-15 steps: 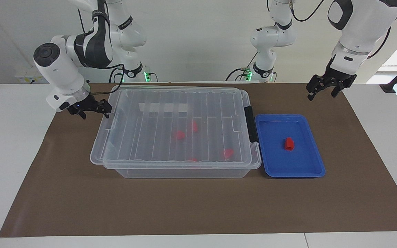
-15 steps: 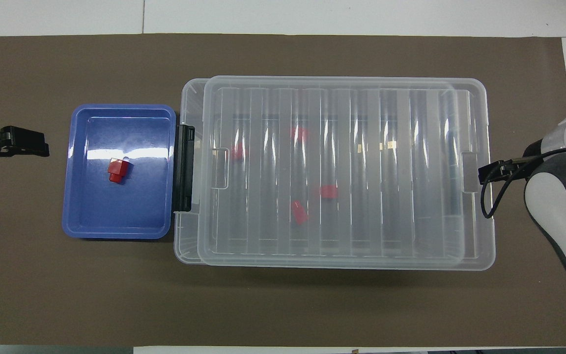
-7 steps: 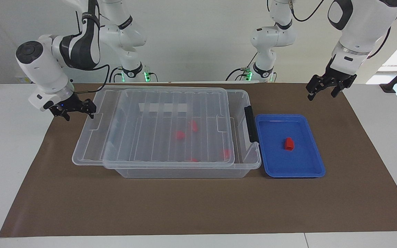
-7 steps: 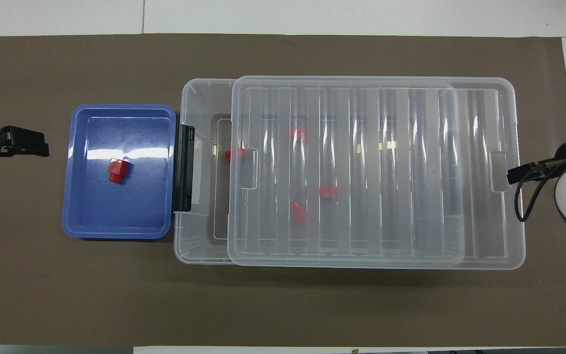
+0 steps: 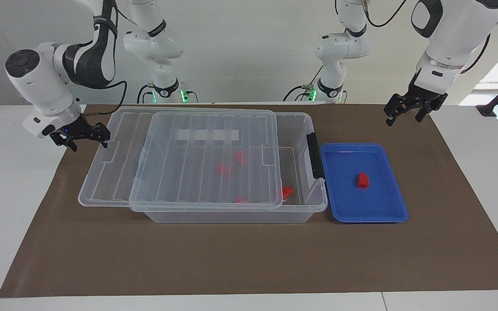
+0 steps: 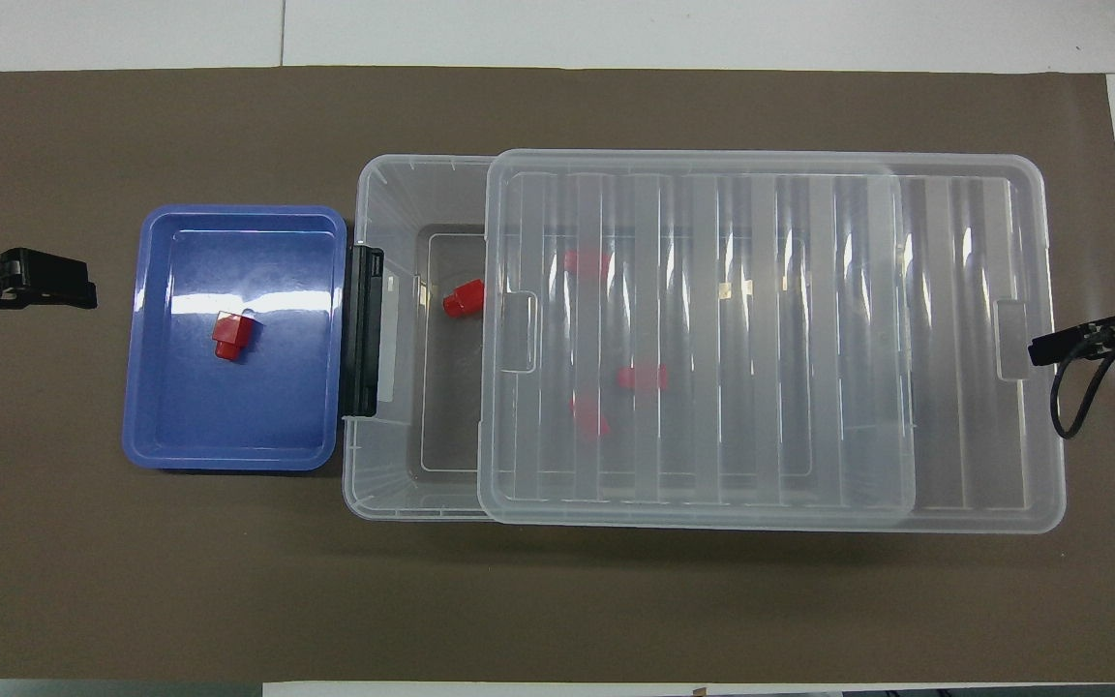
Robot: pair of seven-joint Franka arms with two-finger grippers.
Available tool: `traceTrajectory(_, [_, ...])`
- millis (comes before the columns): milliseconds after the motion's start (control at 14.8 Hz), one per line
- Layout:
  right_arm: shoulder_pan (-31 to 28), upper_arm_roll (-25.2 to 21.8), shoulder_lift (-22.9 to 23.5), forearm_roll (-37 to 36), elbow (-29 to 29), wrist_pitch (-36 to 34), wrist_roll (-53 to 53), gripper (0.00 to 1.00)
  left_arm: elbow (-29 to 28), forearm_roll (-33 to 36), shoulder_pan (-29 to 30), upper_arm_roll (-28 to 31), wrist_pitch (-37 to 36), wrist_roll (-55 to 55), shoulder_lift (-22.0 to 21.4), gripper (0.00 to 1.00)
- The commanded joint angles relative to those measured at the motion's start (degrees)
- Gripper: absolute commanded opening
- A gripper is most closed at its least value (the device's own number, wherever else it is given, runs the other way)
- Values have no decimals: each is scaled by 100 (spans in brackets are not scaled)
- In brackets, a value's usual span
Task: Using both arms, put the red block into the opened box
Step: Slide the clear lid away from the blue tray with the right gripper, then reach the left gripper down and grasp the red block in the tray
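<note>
A red block lies in the blue tray. The clear box stands beside the tray, its black latch toward it. The ribbed lid lies slid partway off toward the right arm's end, leaving the tray-side end uncovered. One red block shows in that gap; more lie under the lid. My right gripper is open at the lid's end rim. My left gripper waits above the mat beside the tray.
A brown mat covers the table under the box and tray. White table shows past the mat at each end. The lid overhangs the box toward the right arm's end.
The right gripper has drawn the lid toward the right arm's end, widening the gap at the tray-side end and uncovering one red block. The left arm has not moved.
</note>
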Motion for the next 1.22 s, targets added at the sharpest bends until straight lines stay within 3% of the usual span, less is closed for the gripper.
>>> traceTrajectory(0, [-142,-11,-96,-110,-140,207,-320,100,96,-84,25,-30,-122,66,36,100])
traceTrajectory(135, [-169,-20,-79,-110,-131,216,-329,100,78,-84,33,-30,-9,66,36,100])
traceTrajectory(542, [-310,-178,-61,-110,-70,225,-767,100,-773,-84,77,-30,1045,294,18,100])
traceTrajectory(745, [-318,-240,-61,-110,-79,243,-830,100,-1546,-84,77,-30,2028,514,44,100])
traceTrajectory(1151, [-397,-327,-61,-110,-79,339,-1155,100,-2311,-84,25,-30,3470,761,870,100])
